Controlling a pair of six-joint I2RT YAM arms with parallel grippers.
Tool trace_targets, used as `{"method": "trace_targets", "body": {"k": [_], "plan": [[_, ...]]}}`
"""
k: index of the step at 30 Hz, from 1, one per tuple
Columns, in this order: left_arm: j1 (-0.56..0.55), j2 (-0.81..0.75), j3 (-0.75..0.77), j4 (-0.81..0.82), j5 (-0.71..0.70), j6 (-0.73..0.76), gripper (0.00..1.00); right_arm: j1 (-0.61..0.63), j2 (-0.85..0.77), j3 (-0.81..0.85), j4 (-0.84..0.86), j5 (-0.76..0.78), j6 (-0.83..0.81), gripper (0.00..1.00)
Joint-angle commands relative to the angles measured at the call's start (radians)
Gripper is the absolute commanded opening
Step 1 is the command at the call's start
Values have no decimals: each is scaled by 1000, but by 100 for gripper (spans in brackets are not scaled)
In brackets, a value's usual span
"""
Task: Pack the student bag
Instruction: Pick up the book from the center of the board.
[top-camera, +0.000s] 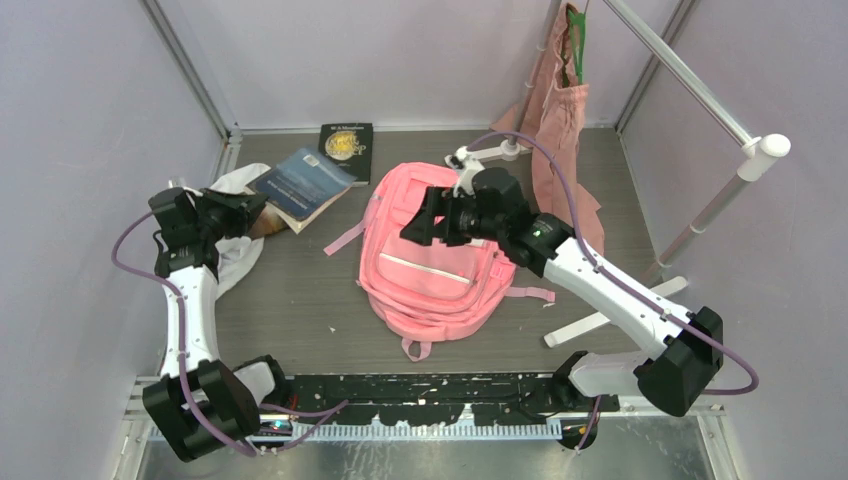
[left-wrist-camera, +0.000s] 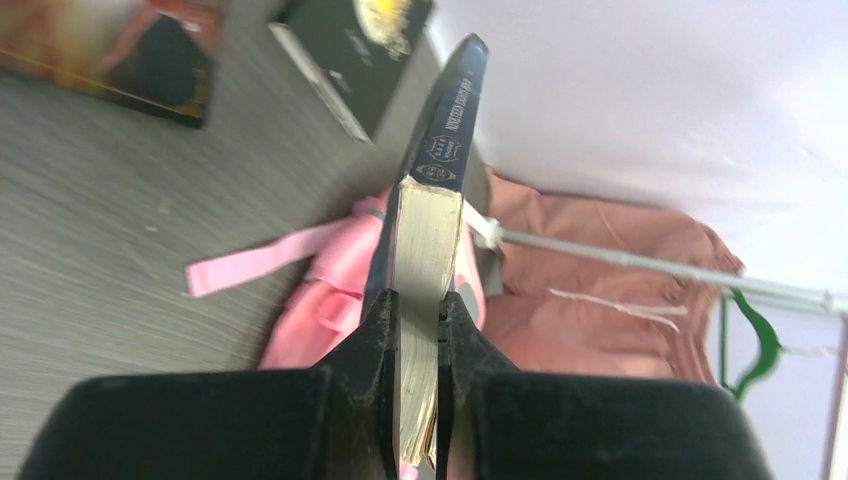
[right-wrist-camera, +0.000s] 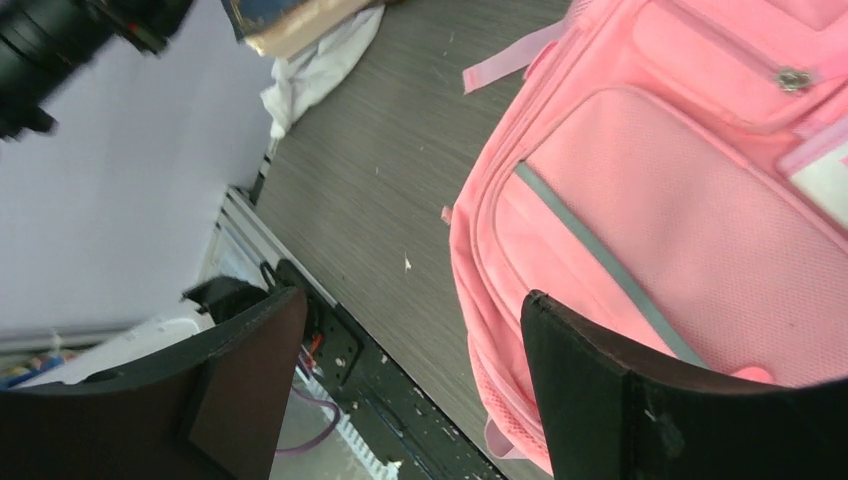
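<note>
Starting at the left, the left gripper (top-camera: 232, 213) is clamped narrow on the page edge of a blue book (top-camera: 302, 183), which its wrist view shows standing on edge between the fingers. A white cloth (top-camera: 237, 258) lies crumpled beneath that arm. Just beyond the held book, a black book (top-camera: 346, 142) rests flat on the table (top-camera: 300, 300) near the back wall. At mid-table the student bag (top-camera: 430, 285) lies on its back with its front pockets up, its top toward the rear and its loop toward the arms. The right gripper (top-camera: 425, 222) hovers over its upper part with its jaws spread wide and nothing between them. To the right, a dusty-pink garment (top-camera: 560, 130) hangs from a green hanger (top-camera: 575, 40), well clear of the work. The step in hand looks like carrying the first book to the bag. No view shows whether the main compartment is unzipped. The next move probably calls for the right gripper to find the bag's mouth and hold it apart while the left swings the book across and feeds it in, spine or edge first.
</note>
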Motion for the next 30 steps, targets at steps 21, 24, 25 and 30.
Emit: {"method": "trace_targets", "body": {"k": [21, 24, 25, 30], "plan": [[-87, -138, 211, -193, 321, -157, 0, 483, -110, -199, 365, 798, -631, 95], [-110, -126, 225, -195, 325, -171, 0, 492, -195, -399, 670, 768, -741, 100], [-119, -126, 230, -195, 324, -168, 0, 494, -209, -438, 755, 769, -760, 100], [-150, -159, 233, -195, 275, -127, 0, 524, -168, -409, 687, 829, -870, 100]]}}
